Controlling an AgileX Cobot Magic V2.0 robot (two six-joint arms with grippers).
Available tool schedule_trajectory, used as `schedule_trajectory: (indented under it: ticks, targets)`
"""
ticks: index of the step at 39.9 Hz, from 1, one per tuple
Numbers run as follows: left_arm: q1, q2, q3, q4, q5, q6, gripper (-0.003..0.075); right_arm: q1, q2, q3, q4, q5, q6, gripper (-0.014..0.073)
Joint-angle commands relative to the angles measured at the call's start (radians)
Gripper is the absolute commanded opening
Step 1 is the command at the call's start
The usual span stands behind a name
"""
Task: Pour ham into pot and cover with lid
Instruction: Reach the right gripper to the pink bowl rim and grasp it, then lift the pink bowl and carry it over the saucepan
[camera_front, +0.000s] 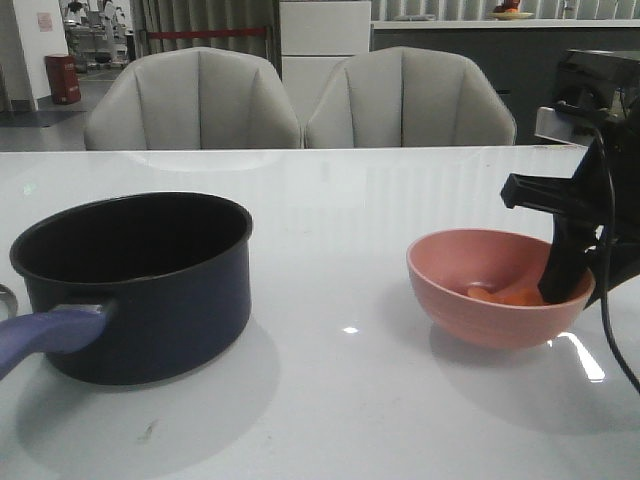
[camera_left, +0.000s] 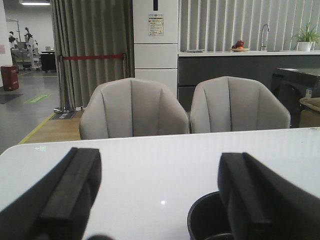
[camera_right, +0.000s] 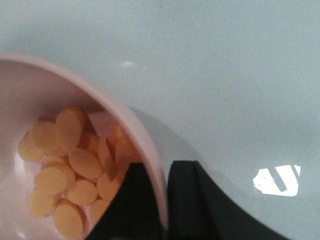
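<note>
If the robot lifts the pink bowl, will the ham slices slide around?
Probably. The ham lies loose in the smooth, curved bowl, so tilting should slide it downhill. The right gripper pinches only the rim, so the bowl may sag or swing.

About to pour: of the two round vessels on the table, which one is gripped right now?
The pink bowl. The right gripper straddles its rim, one finger inside by the ham. The pot stands untouched; the left gripper is open.

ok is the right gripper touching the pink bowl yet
Touching. In the right wrist view the right gripper straddles the pink bowl's rim, one finger inside by the ham slices, one outside, both pressed against the wall with no gap showing.
</note>
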Motion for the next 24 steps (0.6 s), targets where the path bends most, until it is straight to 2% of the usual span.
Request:
schedule_trajectory:
  ticks: [1,9,14,24]
  targets:
    - [-0.005,0.011,-0.026,-0.010,-0.070,-0.001,0.0522,-0.001,-0.041,-0.029,0.016,-0.025,-0.009,0.0148]
    - [-0.005,0.011,-0.026,-0.010,-0.070,-0.001,0.0522,-0.001,-0.060,-0.068,0.030,0.042,-0.004,0.0148]
    - [-0.005,0.011,-0.026,-0.010,-0.067,-0.001,0.0522,0.016,-0.121,-0.087,0.029,0.028,-0.020,0.0148]
    - [-0.005,0.011,-0.026,-0.010,-0.063,-0.001,0.0522,0.143,-0.281,-0.089,-0.022,-0.211,-0.110,0.0148]
